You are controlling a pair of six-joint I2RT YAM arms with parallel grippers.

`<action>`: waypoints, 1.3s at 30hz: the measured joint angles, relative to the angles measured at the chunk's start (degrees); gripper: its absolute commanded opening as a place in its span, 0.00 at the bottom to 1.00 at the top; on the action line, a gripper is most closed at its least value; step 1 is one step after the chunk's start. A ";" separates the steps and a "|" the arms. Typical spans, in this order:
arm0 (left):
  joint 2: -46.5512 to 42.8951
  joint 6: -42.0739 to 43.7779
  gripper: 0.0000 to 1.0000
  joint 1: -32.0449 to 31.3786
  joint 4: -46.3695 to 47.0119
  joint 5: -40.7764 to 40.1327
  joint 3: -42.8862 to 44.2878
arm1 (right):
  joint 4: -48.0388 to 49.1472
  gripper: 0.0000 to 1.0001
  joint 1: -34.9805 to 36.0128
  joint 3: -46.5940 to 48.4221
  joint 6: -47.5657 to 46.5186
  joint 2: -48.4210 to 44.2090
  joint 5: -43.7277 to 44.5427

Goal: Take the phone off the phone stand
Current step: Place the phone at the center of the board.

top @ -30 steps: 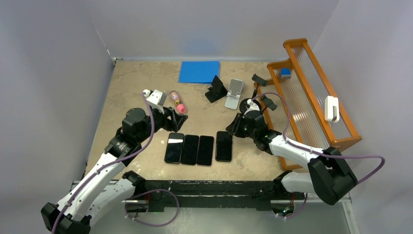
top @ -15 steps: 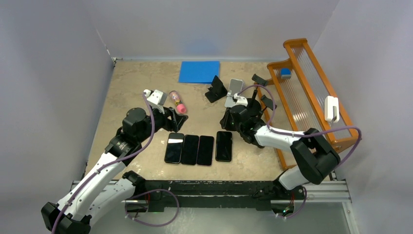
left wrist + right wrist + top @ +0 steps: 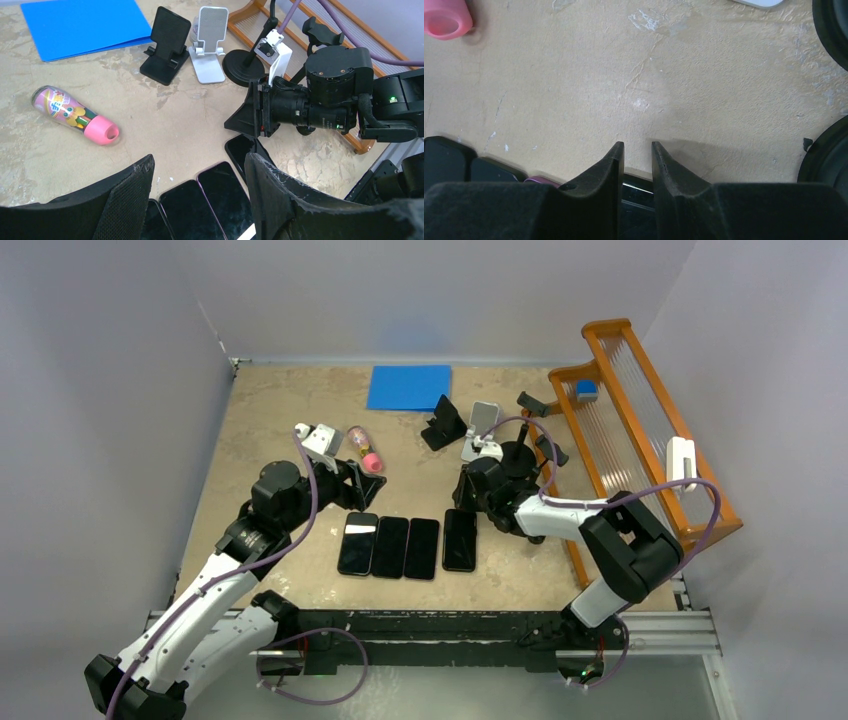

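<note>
Both stands are seen empty: no phone is carried by the black stand [image 3: 443, 423] or the silver stand [image 3: 210, 45]. Four phones are laid flat in a row on the table [image 3: 270, 420]. The rightmost phone [image 3: 460, 539] is judged to be the task's one, since the right hand [image 3: 636, 147] is hung just over its far end.

Right hand: narrow gap, nothing held. Left hand [image 3: 199, 165]: spread wide, nothing held, poised near the row's left end.

Risks:
- The rightmost phone could be dragged, or shoved into the neighbour phone [image 3: 422, 548], if the right hand is pulled away low.
- The silver stand, close behind that wrist, could be knocked over by a careless swing.
</note>
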 measured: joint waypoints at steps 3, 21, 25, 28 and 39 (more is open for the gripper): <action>0.00 0.04 0.64 0.00 0.00 0.00 0.00 | 0.59 0.27 0.20 -0.26 -0.24 0.00 -0.24; 0.00 0.07 0.64 0.00 -0.02 0.00 0.00 | 3.96 0.25 2.49 -4.28 -0.17 -0.26 -1.27; 0.00 0.07 0.64 0.00 -0.02 0.00 0.00 | 4.44 0.25 3.41 -4.94 0.17 -0.66 -1.27; 0.00 0.07 0.64 0.00 0.00 0.00 0.00 | 4.66 0.25 3.93 -5.70 0.87 -1.31 -1.31; 0.00 0.04 0.64 0.00 -0.02 0.17 0.00 | 2.08 0.37 4.87 -8.33 3.52 -5.97 -1.51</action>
